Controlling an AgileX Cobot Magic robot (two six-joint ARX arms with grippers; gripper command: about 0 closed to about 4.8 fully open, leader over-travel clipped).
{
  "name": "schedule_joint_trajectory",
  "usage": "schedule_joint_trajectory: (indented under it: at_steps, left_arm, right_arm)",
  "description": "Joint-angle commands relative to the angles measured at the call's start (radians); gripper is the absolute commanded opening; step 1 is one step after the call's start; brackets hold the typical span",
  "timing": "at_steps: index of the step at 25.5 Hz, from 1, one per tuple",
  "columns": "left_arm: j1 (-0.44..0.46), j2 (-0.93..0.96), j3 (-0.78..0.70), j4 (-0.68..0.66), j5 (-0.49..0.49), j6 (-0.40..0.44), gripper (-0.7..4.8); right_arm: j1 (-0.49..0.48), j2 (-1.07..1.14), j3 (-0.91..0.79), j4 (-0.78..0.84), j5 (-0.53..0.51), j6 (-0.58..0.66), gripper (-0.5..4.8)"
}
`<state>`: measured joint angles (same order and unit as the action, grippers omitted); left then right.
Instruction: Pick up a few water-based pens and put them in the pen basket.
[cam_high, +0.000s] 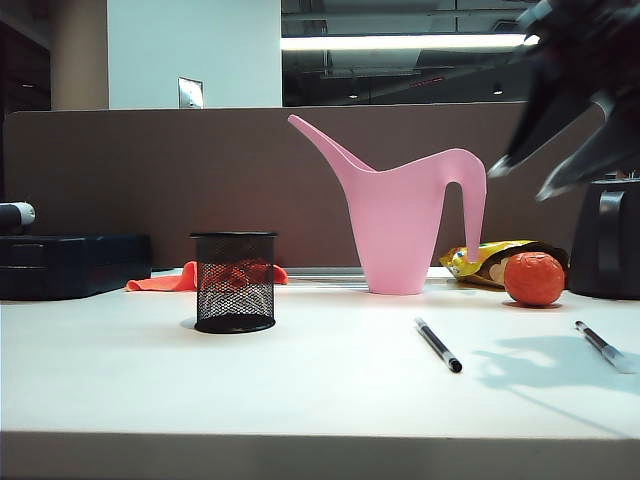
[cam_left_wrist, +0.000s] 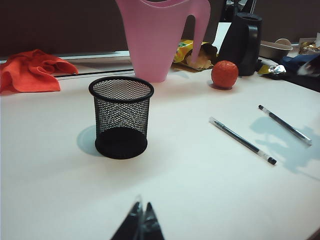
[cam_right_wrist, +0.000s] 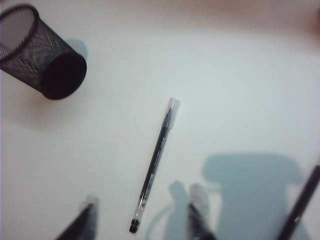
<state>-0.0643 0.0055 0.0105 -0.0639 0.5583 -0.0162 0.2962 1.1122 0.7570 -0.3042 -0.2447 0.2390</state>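
Note:
The pen basket, a round black mesh cup, stands upright on the white table, left of centre. Two water-based pens lie flat to its right: one mid-table, the other near the right edge. My right gripper hangs blurred, high above the right pens. In the right wrist view it is open, its fingers either side of a pen lying well below. The other pen is at that view's edge, and the basket is farther off. My left gripper is shut and empty, short of the basket.
A tall pink watering can stands behind the pens. An orange ball, a yellow snack bag and a black jug crowd the back right. An orange cloth and a black boxy case sit back left.

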Motion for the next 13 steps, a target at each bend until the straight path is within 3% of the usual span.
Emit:
schedule_joint_trajectory:
  at_steps: [1, 4, 7, 13]
  left_arm:
    - [0.002, 0.001, 0.002, 0.012, 0.007, 0.004, -0.05]
    - [0.001, 0.001, 0.002, 0.012, 0.007, 0.002, -0.05]
    - [0.001, 0.001, 0.002, 0.011, 0.007, 0.0, -0.05]
    - [0.0, 0.001, 0.002, 0.005, 0.007, 0.001, -0.05]
  right_arm:
    - [0.045, 0.14, 0.074, 0.004, 0.001, -0.004, 2.16]
    - [0.064, 0.262, 0.132, 0.014, 0.002, -0.003, 2.23]
    - [0.09, 0.386, 0.2, 0.014, 0.007, -0.004, 2.84]
    - [0.117, 0.541, 0.277, 0.008, 0.03, -0.004, 2.84]
